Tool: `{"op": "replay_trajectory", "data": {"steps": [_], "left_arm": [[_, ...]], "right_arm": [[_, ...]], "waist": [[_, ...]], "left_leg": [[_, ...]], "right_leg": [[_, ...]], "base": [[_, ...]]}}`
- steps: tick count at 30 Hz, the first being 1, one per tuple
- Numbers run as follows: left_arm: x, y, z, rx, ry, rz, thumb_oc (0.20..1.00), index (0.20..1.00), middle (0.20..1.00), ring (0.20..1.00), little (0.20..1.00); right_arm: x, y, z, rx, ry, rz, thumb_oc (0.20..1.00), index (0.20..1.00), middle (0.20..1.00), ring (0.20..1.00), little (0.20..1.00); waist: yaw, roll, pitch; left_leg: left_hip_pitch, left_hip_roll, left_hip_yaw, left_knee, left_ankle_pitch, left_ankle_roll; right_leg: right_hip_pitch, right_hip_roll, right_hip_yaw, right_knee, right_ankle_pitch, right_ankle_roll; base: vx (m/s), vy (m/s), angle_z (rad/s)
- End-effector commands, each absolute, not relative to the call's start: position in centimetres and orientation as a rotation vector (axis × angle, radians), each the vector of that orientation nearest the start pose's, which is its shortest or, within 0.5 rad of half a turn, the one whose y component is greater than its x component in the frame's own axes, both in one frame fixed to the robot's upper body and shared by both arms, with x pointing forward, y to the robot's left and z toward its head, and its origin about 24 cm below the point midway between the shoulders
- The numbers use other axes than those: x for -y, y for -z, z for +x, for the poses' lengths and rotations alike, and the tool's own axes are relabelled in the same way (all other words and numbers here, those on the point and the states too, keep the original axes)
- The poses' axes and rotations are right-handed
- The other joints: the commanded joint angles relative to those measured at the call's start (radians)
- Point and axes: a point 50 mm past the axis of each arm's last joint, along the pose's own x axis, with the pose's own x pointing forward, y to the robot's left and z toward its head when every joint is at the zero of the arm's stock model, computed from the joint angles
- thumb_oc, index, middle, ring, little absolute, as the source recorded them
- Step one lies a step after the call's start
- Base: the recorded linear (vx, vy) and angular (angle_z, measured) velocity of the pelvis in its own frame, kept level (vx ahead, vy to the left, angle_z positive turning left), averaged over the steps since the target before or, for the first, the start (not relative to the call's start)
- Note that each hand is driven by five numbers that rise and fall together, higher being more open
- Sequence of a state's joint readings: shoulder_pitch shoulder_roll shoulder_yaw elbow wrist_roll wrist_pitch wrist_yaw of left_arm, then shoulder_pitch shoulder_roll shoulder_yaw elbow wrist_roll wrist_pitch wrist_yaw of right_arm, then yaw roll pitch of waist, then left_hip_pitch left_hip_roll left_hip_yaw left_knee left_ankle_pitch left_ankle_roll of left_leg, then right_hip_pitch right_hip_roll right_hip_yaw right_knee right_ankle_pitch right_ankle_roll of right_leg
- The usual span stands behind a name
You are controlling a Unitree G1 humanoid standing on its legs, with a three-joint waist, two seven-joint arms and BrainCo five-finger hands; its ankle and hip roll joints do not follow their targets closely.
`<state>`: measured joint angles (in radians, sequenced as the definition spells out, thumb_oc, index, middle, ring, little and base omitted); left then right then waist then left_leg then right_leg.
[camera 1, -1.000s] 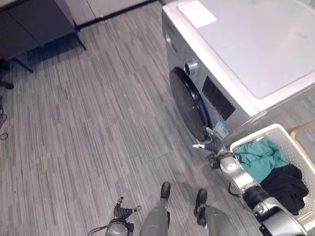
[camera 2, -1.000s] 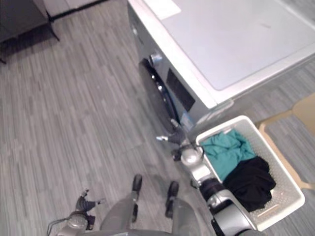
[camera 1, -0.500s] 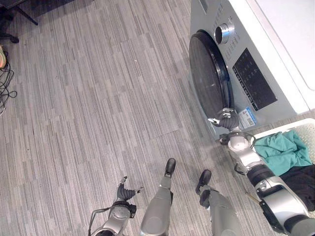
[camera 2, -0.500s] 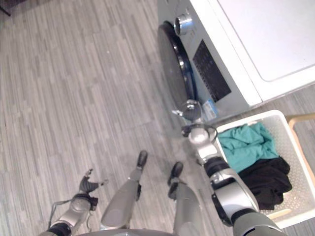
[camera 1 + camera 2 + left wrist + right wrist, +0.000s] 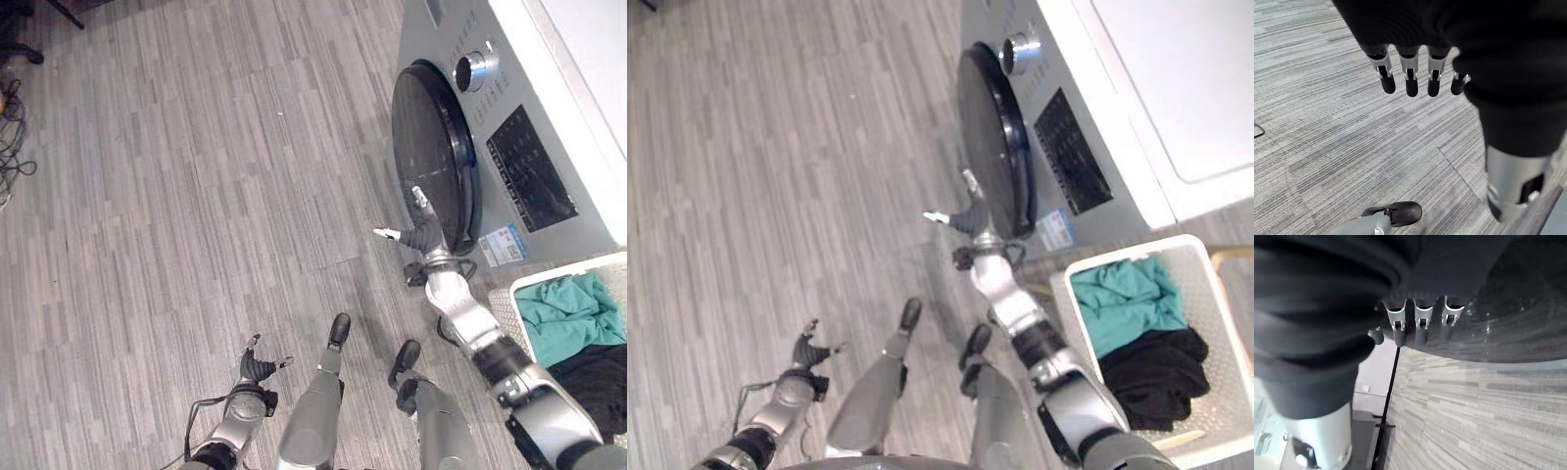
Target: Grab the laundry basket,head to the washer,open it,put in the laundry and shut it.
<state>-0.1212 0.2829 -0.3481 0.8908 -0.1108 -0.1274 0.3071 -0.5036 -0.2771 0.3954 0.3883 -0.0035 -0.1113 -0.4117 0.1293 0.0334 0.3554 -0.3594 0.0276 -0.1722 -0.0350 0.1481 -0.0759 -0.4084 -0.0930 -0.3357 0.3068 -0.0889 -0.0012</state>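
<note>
Down at the lower left, the left hand (image 5: 257,366) hangs low over the grey wood-plank floor (image 5: 196,176), fingers straight and loose, thumb spread apart, nothing in it. Across to the middle: the right hand (image 5: 424,233) is up at the lower edge of the round dark glass washer door (image 5: 428,166), fingers (image 5: 1420,328) straight and spread with the thumb out to the side, holding nothing; whether the fingertips actually touch the door I cannot tell. The door sits flat and shut against the silver-grey front-loading washing machine (image 5: 1087,117), with a chrome dial (image 5: 477,70) and a black control panel (image 5: 529,171) beside it. Further right, the white perforated plastic laundry basket (image 5: 1215,431) stands on a wooden chair just beside the washer, and inside it lie a teal garment (image 5: 1122,304) and a black garment (image 5: 1151,367), touching each other.
</note>
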Motion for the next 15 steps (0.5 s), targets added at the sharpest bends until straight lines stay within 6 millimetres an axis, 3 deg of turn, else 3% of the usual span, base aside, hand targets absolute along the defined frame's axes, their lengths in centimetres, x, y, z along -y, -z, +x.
{"op": "replay_trajectory", "data": {"steps": [1,7,15], "left_arm": [[-21.1,9.8,20.9,-0.603,-0.149,0.46,1.0,1.0,1.0,1.0,1.0],[-20.6,9.9,20.7,-0.598,-0.12,0.474,1.0,1.0,1.0,1.0,1.0],[-20.8,10.6,20.0,-0.641,-0.123,0.472,1.0,1.0,1.0,1.0,1.0]], "right_arm": [[11.9,-11.4,32.4,0.405,0.039,-0.403,1.0,1.0,1.0,1.0,1.0],[14.0,-11.0,32.1,0.426,0.12,-0.551,1.0,1.0,1.0,1.0,1.0],[14.5,-8.9,33.0,0.28,0.152,-0.463,1.0,1.0,1.0,1.0,1.0]], "waist": [[-0.011,-0.078,0.0],[-0.034,-0.069,-0.006],[-0.034,-0.044,-0.006]], "left_leg": [[0.096,-0.075,0.096,0.047,-0.163,0.061],[0.118,-0.076,0.109,0.031,-0.161,0.064],[0.121,-0.085,0.104,-0.002,-0.141,0.065]], "right_leg": [[0.14,-0.027,0.106,-0.287,0.111,0.116],[0.145,-0.028,0.111,-0.289,0.112,0.117],[0.134,-0.037,0.111,-0.291,0.119,0.12]], "base": [[-0.01,0.042,-0.18],[0.0,0.036,-0.2],[0.0,0.021,-0.01]]}}
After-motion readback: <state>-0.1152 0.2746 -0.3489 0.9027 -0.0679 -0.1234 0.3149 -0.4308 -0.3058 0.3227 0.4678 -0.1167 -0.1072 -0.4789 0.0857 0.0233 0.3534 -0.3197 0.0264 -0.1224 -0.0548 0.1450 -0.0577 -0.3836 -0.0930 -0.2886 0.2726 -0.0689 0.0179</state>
